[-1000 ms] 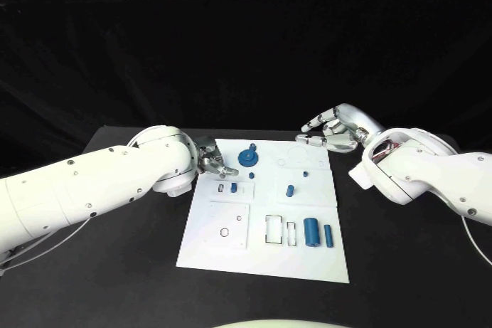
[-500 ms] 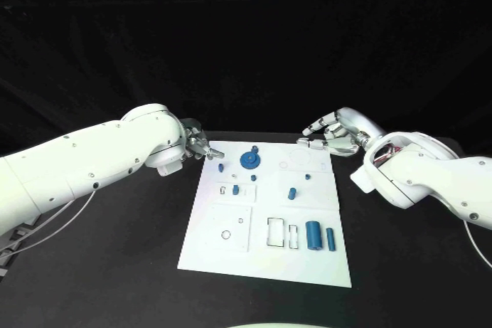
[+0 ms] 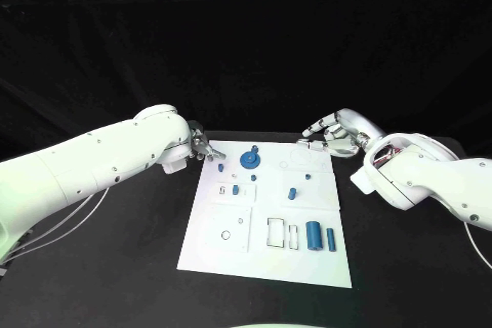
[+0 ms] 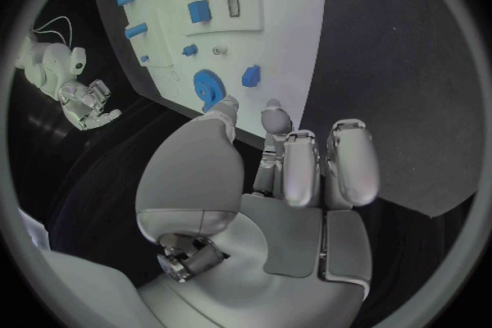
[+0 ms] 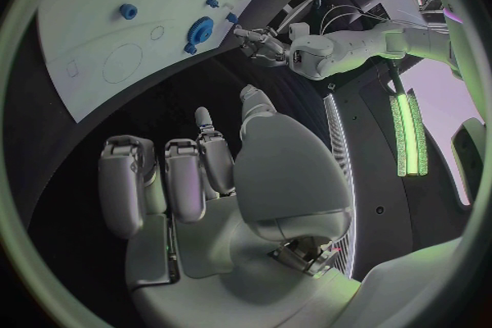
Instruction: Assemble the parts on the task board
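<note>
Two robot hands hover at the far corners of a white task board (image 3: 269, 207) holding small blue parts.

We see the left hand (image 3: 201, 147) just off the board's far left corner, fingers curled in with the tips drawn together; they grip nothing we can make out. Closest to this hand, on the board, stands a small blue peg (image 3: 220, 167), with a blue gear farther to the right. The right hand (image 3: 331, 134) hangs over the far right corner, fingers bent inward and empty, above a faint circle outline on the board. Farther from both hands, at the board's near edge, two blue cylinders (image 3: 320, 236) lie side by side, well apart from either hand.
</note>
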